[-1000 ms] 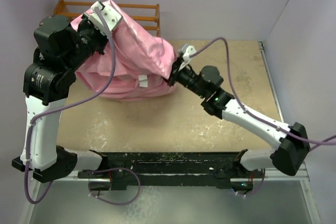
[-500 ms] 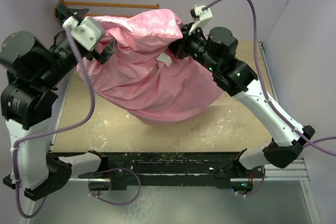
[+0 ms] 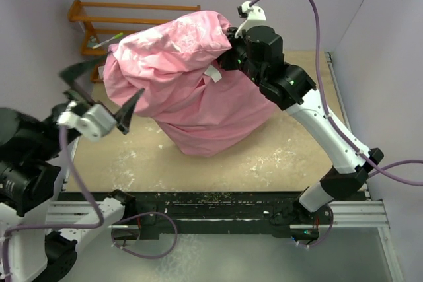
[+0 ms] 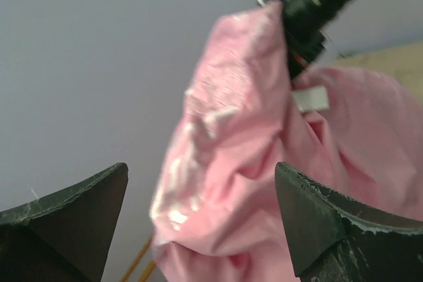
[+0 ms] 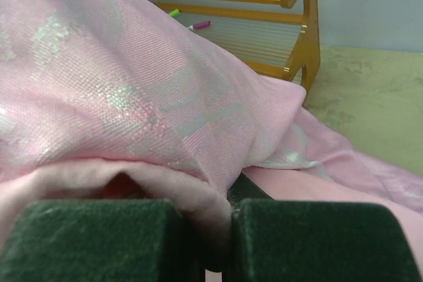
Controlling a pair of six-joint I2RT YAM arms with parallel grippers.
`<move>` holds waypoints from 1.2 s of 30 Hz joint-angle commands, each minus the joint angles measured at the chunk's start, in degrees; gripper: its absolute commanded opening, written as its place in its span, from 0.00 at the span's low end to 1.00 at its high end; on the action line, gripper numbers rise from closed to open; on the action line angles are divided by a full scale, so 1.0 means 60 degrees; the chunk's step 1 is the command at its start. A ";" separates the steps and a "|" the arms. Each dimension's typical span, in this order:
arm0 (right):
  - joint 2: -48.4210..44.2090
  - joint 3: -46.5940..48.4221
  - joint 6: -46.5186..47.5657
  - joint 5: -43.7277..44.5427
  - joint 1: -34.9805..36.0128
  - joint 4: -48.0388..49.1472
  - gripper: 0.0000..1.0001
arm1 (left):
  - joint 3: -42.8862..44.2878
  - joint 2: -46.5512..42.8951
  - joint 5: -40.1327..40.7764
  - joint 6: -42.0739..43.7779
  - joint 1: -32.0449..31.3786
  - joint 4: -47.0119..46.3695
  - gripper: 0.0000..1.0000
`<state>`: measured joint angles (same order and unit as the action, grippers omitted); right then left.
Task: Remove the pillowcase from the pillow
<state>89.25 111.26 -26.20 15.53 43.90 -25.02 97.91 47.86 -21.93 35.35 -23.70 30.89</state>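
Right fingers: shut tight on a fold of the big shiny pink satin pillowcase, which hangs below them.
Left fingers: wide open, holding nothing, pillowcase just ahead, not touching.

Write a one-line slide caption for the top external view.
Right gripper pinches the bunched pink pillowcase; left gripper is open, apart from it.

Pillowcase: shiny pink satin with pale rose prints, crumpled and bulging; upper corner raised high; lower end resting on the table.
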 commanded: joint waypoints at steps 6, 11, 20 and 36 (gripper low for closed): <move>0.0426 0.1467 -0.0972 0.0706 0.1138 0.0555 0.00 | -0.2446 0.0388 -0.1535 0.2864 0.0036 0.2128 0.95; 0.0520 0.1503 -0.1147 0.0741 0.1305 0.0648 0.00 | -0.2665 0.0880 -0.1539 0.3027 0.0012 0.2229 0.94; 0.0352 0.0888 -0.1406 -0.0187 0.1414 0.1044 0.00 | -0.5281 0.0134 0.1016 0.3148 -0.0056 -0.2310 0.92; -0.0721 -0.1477 -0.1995 -0.3192 0.1163 0.2747 0.00 | -0.4986 0.1067 0.3680 0.2278 -0.0122 -0.5469 0.09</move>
<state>89.52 104.60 -36.12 3.62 51.59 -16.62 61.69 52.45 -5.39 52.69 -24.45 5.43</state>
